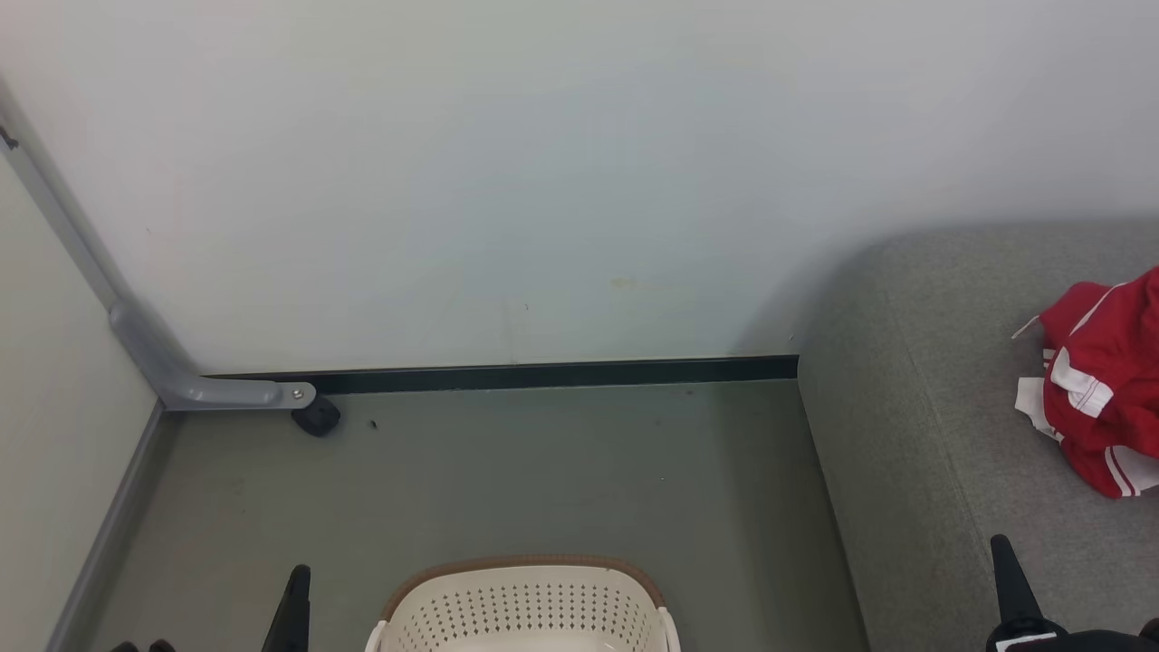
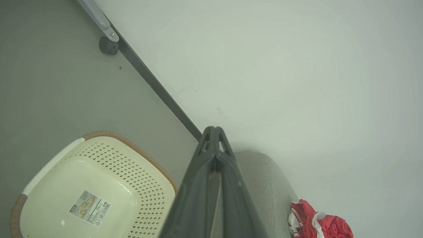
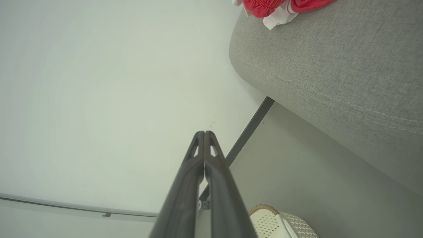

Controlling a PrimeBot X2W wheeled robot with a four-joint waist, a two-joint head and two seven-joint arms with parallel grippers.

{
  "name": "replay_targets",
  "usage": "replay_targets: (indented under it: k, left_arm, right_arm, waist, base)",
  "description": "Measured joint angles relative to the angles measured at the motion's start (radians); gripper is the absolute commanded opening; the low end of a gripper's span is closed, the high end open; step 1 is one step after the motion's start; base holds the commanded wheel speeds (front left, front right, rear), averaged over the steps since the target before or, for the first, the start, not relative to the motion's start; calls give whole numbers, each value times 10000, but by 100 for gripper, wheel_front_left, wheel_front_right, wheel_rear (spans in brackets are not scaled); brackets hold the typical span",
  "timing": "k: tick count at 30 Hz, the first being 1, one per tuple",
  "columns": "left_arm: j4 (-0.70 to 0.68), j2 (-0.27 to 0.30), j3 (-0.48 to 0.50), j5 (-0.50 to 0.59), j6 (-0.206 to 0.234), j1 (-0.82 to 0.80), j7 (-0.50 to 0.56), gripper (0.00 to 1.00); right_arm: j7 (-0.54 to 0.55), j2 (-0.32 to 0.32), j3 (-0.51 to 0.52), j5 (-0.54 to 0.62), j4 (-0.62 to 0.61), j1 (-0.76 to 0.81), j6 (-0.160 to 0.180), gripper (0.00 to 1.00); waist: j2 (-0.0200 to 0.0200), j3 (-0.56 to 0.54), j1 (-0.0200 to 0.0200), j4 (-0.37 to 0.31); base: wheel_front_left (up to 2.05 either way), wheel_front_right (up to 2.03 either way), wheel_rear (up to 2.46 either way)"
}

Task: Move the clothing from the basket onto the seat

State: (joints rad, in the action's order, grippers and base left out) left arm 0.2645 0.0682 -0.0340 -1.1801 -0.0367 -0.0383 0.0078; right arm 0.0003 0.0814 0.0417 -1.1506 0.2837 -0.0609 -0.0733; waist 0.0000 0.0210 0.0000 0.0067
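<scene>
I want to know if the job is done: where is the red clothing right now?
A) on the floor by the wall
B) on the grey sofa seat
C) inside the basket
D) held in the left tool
B: the clothing lies bunched on the seat, and the left wrist view looks into the basket and shows its label on a bare bottom.
</scene>
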Motion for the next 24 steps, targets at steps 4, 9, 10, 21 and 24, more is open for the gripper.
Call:
replay_targets:
  k: [4, 9, 10, 21, 24]
  left_arm:
    - [52, -54, 159, -458, -92, -12, 127, 0]
    - [111, -63, 322, -1104, -255, -48, 276, 0]
    - [117, -69, 355, -1256, -261, -65, 322, 0]
    - [207, -150, 754, -2619, -535, -202, 669, 0]
    - [228, -153, 888, -2991, -616, -215, 767, 0]
  right_arm:
    - [134, -29, 115, -545, 17, -114, -73, 0]
    - [316, -84, 257, -1221, 56, -115, -144, 0]
    - [353, -98, 288, -1342, 58, -115, -153, 0]
    - [706, -234, 602, -2809, 107, -117, -286, 0]
    - [819, -282, 698, -3225, 121, -119, -324, 0]
  waist:
    - [0, -24, 0, -8]
    - [0, -54, 0, -19]
    - [0, -60, 0, -21]
    - [0, -126, 0, -44]
    - [0, -144, 0, -51]
  base:
    - [0, 0, 0]
    - [0, 0, 0]
    - [0, 0, 0]
    - [0, 0, 0]
    - [0, 0, 0]
